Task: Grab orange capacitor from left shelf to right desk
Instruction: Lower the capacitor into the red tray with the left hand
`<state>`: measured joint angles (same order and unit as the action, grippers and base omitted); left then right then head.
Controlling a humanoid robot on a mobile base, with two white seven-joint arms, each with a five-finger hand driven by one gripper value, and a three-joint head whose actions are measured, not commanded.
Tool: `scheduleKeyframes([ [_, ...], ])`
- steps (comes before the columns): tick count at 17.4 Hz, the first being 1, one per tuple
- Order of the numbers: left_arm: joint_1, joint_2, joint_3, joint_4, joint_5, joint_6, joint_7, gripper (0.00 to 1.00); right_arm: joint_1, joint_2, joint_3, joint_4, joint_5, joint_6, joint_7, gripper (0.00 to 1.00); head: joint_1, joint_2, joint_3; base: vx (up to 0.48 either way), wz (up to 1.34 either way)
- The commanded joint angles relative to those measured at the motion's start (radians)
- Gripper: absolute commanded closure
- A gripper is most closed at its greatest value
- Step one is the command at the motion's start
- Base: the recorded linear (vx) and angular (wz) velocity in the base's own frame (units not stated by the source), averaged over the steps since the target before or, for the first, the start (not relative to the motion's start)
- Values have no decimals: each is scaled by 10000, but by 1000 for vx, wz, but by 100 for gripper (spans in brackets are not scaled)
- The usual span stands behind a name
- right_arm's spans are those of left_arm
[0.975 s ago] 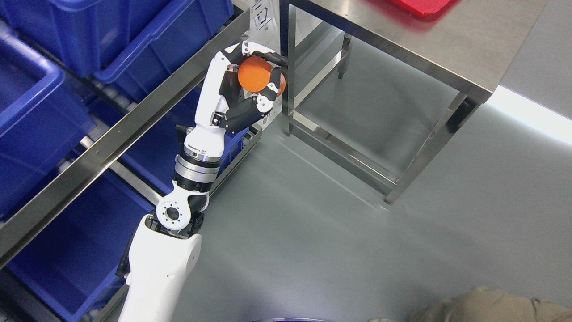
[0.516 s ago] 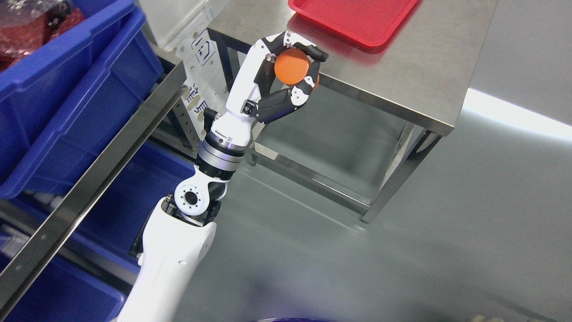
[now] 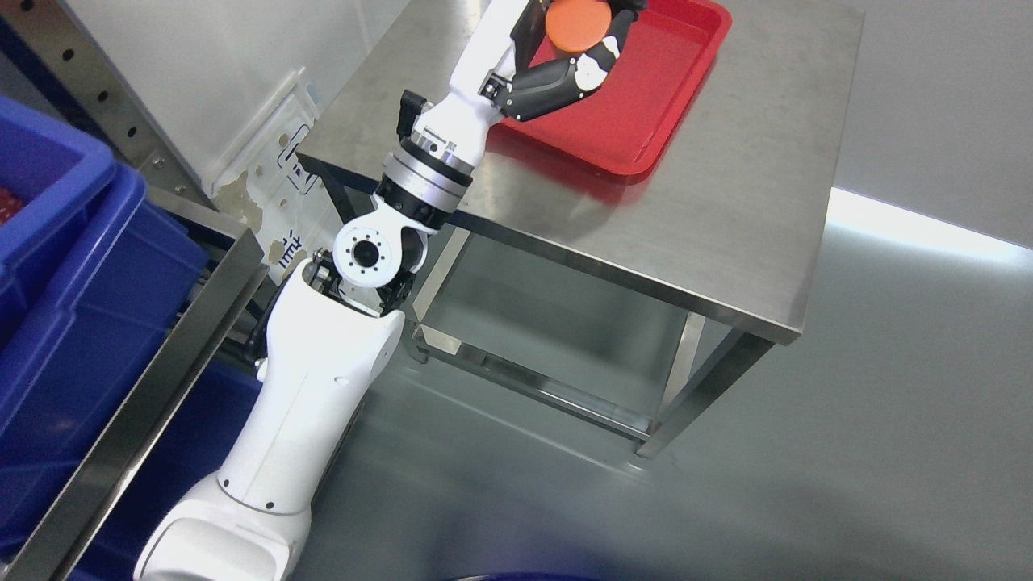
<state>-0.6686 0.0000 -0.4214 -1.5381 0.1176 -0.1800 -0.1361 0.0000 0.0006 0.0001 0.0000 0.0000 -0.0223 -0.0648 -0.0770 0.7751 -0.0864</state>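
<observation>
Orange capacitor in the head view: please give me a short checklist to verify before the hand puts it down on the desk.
1. Fingers closed around the orange capacitor: ok.
2. Left hand is above the red tray: ok.
3. Tray lies fully on the steel desk: ok.
4. Visible tray floor free of other things: ok.
5. Gap between capacitor and tray floor: cannot tell.
6. Top of the hand, cut by the picture edge: cannot tell.

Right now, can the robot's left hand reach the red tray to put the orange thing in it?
Probably yes. The left hand grips the orange capacitor right above the red tray on the steel desk, and nothing shows between them.
</observation>
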Motion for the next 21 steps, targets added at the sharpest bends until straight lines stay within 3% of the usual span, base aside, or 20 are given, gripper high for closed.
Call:
scheduleKeyframes([
  [1, -1566, 175, -281, 2646, 51, 831, -4, 96, 230, -180, -109, -175, 61, -7, 4, 0, 0, 0, 0, 306, -81],
  [12, -2073, 175, -1369, 6404, 710, 987, -4, 95, 230, -180, -109, -175, 61, -7, 4, 0, 0, 0, 0, 199, -75],
  [21, -2073, 175, -2183, 6607, 695, 972, -19, 93, 230, -180, -109, -175, 61, -7, 4, 0, 0, 2, 0, 26, -8],
])
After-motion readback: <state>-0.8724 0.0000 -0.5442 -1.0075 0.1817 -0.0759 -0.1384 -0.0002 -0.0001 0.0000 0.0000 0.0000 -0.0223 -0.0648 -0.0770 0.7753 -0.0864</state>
